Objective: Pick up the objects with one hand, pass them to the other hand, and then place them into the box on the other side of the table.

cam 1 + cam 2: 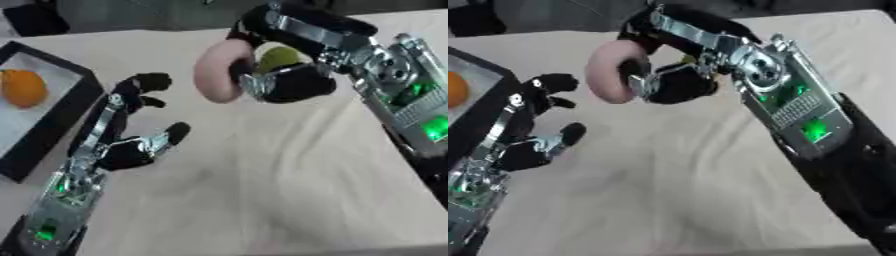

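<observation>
Left eye view is showing the right hand (293,75) coming in from the upper right, its fingers curling round a pink, rounded object (219,70) and holding it up off the table (289,190); something yellow-green (278,57) is peeking out behind the fingers, and whether it is part of the same object or a second one cannot be told. The left hand (127,132) is waiting at the left with palm turned sideways and fingers spread and relaxed, gripping nothing, near the pink object but not touching it. At the left edge the black-rimmed box (74,107) is sitting with an orange fruit (22,87) already lying inside, so one item appears to be delivered. Judging by this, the pick-up of the pink object is done and the pass is getting under way but not yet made. What is remaining, as far as can be judged, is bringing the object into the open left palm, letting that hand close on it, releasing from the right, and carrying it over into the box beside the orange fruit.
</observation>
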{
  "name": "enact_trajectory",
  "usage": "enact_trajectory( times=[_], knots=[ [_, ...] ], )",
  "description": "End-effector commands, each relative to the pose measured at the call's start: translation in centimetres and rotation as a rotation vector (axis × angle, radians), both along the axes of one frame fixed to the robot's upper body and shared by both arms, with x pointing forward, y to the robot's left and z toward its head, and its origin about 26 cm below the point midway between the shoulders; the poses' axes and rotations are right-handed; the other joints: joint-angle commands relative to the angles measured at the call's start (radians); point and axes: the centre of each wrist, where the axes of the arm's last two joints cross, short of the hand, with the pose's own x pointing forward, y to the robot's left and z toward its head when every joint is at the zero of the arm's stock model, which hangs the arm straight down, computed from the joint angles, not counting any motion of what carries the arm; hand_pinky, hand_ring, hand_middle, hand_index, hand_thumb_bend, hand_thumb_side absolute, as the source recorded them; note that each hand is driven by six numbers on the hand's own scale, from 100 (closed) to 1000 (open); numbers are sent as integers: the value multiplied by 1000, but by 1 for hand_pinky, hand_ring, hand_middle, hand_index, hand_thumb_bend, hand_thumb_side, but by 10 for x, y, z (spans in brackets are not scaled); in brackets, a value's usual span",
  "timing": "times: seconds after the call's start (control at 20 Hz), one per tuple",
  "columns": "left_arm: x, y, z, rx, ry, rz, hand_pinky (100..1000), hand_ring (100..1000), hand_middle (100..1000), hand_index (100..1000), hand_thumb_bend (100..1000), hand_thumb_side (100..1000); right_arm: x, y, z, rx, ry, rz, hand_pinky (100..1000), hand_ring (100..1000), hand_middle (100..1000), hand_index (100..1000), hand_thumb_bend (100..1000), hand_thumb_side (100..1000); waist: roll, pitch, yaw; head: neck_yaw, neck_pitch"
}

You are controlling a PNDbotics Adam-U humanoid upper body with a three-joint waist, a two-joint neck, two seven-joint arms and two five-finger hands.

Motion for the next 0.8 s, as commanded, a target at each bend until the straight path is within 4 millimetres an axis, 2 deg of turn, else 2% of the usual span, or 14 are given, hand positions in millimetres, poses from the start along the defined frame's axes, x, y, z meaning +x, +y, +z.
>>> enact_trajectory(
  times=[0.05,0.4,0.8],
  knots=[
    [-1,-5,7,4,-36,-4,707,816,726,813,577,428,0,7,7,-19,-20,9,789,721,599,624,100,100,4,-40,2,-1,0],
    [-2,-17,8,-46,-50,-13,705,813,722,804,574,420,2,21,10,-74,-31,36,791,721,601,625,100,100,1,-43,1,7,1],
    [-3,-27,8,-80,-56,-29,690,803,710,802,581,425,4,25,8,-97,-33,45,790,719,600,623,100,100,1,-42,0,16,-5]
  ],
)
